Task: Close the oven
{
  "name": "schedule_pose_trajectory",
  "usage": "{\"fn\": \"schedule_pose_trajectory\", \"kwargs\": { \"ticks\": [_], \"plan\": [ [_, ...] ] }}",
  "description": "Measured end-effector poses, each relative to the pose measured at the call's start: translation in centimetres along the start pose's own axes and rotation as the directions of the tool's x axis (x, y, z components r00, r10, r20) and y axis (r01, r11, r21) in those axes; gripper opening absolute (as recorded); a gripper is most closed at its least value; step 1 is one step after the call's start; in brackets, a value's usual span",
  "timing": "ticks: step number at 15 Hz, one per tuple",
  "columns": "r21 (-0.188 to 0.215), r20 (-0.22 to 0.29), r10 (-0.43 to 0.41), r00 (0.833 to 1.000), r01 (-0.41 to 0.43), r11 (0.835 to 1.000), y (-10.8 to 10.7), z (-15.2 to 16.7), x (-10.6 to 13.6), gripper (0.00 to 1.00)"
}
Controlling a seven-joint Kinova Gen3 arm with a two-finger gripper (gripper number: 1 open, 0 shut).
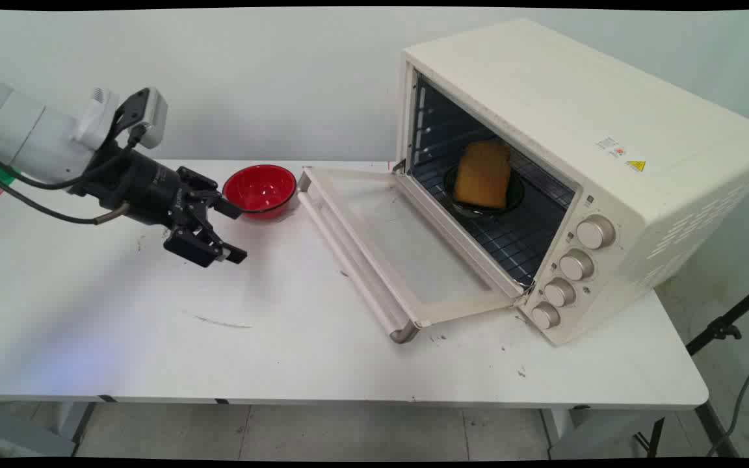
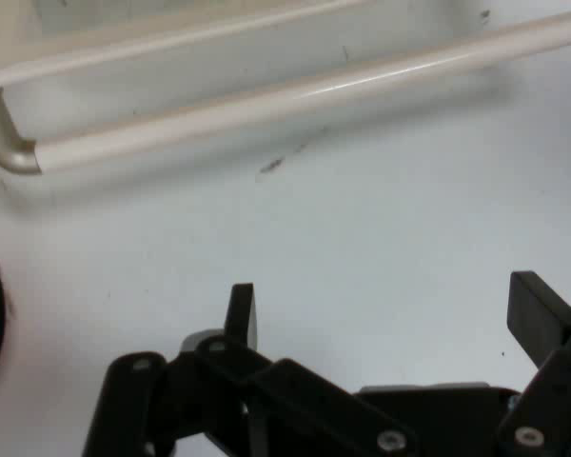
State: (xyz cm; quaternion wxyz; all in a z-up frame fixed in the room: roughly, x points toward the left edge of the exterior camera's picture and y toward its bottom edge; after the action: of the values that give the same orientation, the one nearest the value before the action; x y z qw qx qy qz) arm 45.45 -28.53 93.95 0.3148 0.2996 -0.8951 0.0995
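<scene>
- My gripper (image 1: 230,231) hangs over the left part of the white table (image 1: 296,351), fingers spread wide and holding nothing; the hand view shows bare tabletop between the two fingertips (image 2: 242,309).
- Nearest to it is the red bowl (image 1: 260,189), just beside the upper finger and apart from it; in the hand view only a red sliver of it shows at the left edge.
- To the right stands the cream toaster oven (image 1: 576,162) with its door (image 1: 407,247) dropped flat on the table. The door handle (image 1: 355,260) faces my gripper, with open tabletop between them.
- Inside, on the wire rack (image 1: 511,240), sits a dark dish (image 1: 486,195) carrying a slice of toast (image 1: 482,173). It lies well back in the cavity, far from the gripper.
- As I judge it, any approach from here goes best slow and level. The handle bar fills the top of the hand view and the bowl sits close at the side, so I would keep the fingers clear of both.
- The toast leans in its dish and looks easy to tip.
</scene>
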Motion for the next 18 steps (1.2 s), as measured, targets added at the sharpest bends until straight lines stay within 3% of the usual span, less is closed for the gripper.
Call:
{"fn": "schedule_pose_trajectory", "kwargs": {
  "ticks": [1, 9, 18],
  "plan": [
    [0.001, 0.002, -0.002, 1.000, 0.002, 1.000, 0.0, 0.0, -0.2, 0.00],
    [0.029, 0.008, -0.051, 0.999, 0.051, 0.998, 0.4, 2.5, -0.7, 0.00],
    [0.067, 0.004, -0.134, 0.991, 0.133, 0.989, 1.6, 8.8, 0.1, 0.00]
  ]
}}
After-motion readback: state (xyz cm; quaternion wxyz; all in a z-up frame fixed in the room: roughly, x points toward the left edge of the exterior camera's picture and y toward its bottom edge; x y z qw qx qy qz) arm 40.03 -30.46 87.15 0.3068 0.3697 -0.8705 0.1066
